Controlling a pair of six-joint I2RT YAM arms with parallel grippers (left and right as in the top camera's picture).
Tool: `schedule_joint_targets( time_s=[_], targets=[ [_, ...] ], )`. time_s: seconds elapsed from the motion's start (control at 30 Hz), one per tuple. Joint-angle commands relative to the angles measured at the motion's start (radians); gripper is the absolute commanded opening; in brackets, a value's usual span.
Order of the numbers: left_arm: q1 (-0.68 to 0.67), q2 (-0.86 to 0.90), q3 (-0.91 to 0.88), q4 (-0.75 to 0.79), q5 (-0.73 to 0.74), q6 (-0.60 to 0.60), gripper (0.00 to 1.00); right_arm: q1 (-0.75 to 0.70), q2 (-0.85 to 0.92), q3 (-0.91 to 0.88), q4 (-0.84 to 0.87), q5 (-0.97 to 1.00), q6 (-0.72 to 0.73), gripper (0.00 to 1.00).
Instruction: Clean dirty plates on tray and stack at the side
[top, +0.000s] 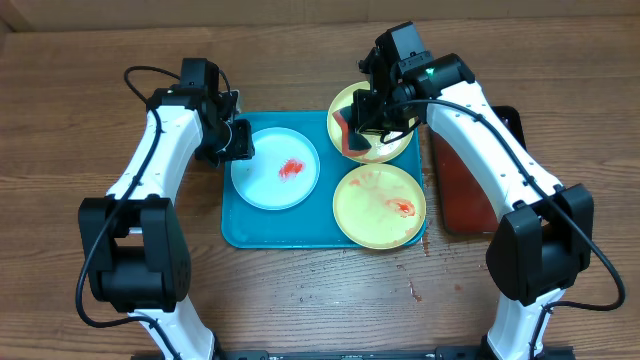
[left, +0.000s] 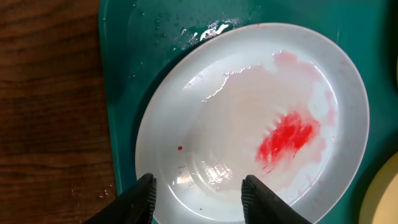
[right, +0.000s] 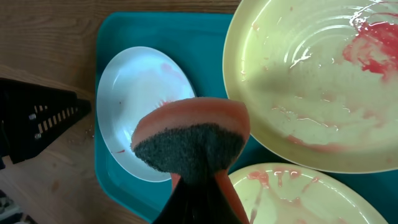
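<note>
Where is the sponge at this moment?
In the overhead view the sponge is on the right side, held by the right gripper over the left edge of the far yellow plate, at the far right corner of the tray.

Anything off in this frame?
Yes: red sauce drips lie on the wooden table, off the near right corner of the teal tray. The far yellow-green plate sticks out past the tray's far edge.

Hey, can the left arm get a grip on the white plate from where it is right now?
Probably yes. The left hand hangs open right over the white plate's edge on the tray, with nothing between them.
</note>
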Motion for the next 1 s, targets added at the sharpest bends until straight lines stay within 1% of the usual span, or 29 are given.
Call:
schedule_joint_targets(
  time_s=[0.0,0.1,0.17,0.23,0.3,0.33,0.47,0.57,0.73,0.97],
  targets=[
    [0.005,0.018,0.022,-0.005,-0.013,0.056,0.50,-0.008,-0.013,0.020,0.003,0.019,0.018,0.04],
    [0.005,0.032,0.022,-0.020,-0.082,0.056,0.53,-0.008,-0.005,0.020,-0.001,0.019,-0.001,0.04],
    [0.005,0.043,0.022,-0.029,-0.120,0.056,0.51,-0.008,0.000,0.020,-0.001,0.019,-0.004,0.04],
    [0.005,0.056,0.022,-0.029,-0.112,0.055,0.47,-0.008,0.003,0.020,0.000,0.019,-0.004,0.04],
    [0.004,0.071,0.022,-0.030,-0.075,0.055,0.40,-0.008,0.005,0.020,0.001,0.019,-0.004,0.04],
    [0.002,0.078,0.022,-0.035,-0.053,0.055,0.39,-0.008,0.005,0.020,0.001,0.019,-0.004,0.04],
    [-0.006,0.111,0.022,-0.057,-0.054,0.037,0.38,-0.008,0.005,0.020,0.001,0.019,-0.004,0.04],
    [-0.003,0.117,0.022,-0.066,-0.130,-0.023,0.38,-0.008,0.005,0.020,-0.004,0.019,-0.005,0.04],
    [-0.001,0.117,0.022,-0.074,-0.146,-0.048,0.37,-0.008,0.005,0.020,-0.005,0.019,-0.004,0.04],
    [-0.010,0.118,0.022,-0.060,-0.096,-0.063,0.28,-0.008,0.005,0.019,-0.005,0.019,-0.004,0.04]
  ],
)
